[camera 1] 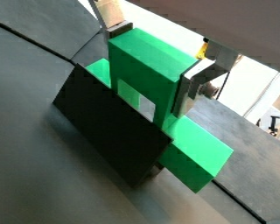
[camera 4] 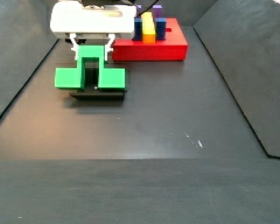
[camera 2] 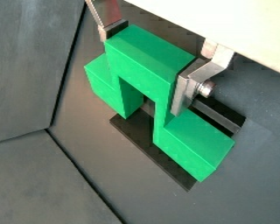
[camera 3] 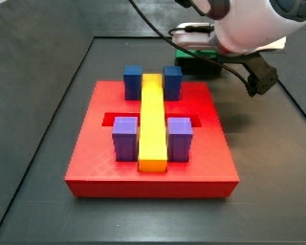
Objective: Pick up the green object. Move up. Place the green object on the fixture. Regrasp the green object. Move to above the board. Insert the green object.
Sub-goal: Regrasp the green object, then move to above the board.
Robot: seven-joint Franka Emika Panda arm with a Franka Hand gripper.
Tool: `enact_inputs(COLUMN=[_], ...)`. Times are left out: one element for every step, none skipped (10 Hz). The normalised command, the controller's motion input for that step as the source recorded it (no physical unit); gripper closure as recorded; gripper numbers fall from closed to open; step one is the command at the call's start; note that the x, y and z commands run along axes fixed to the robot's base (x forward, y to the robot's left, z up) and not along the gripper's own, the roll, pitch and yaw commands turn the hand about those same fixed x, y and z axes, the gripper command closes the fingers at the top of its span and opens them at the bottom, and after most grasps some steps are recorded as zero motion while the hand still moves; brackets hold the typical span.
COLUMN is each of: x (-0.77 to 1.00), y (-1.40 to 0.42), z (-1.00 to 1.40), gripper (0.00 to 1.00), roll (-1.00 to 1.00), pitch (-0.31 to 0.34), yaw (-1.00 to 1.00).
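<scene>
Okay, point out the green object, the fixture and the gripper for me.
green object (camera 2: 149, 54): a wrist view, on its flat top face.
fixture (camera 1: 108, 122): a wrist view, on its dark side plate.
gripper (camera 4: 91, 45): a side view, midway between the fingertips, above the green object.

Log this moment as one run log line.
gripper: shut on green object | green object: on fixture | board: slot unfilled

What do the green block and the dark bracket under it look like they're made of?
The green block, sitting on the fixture with the gripper around it, looks like matte plastic: uniform bright colour, crisp moulded edges, no glare. The fixture looks like a dark, near-black plate, possibly painted metal or plastic; its flat dull face leaves that open.
</scene>
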Motion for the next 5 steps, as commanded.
enact_inputs(x=[0.0, 0.0, 0.0, 0.0, 0.02], y=[0.0, 0.0, 0.0, 0.0, -0.03], z=[0.0, 0.0, 0.0, 1.4, 1.4], gripper=[1.0, 1.0, 1.0, 1.0, 1.0], roll=[0.0, 0.0, 0.0, 0.0, -0.03], pitch=[0.0, 0.0, 0.0, 0.0, 0.014], yaw=[0.0, 0.0, 0.0, 0.0, -0.02])
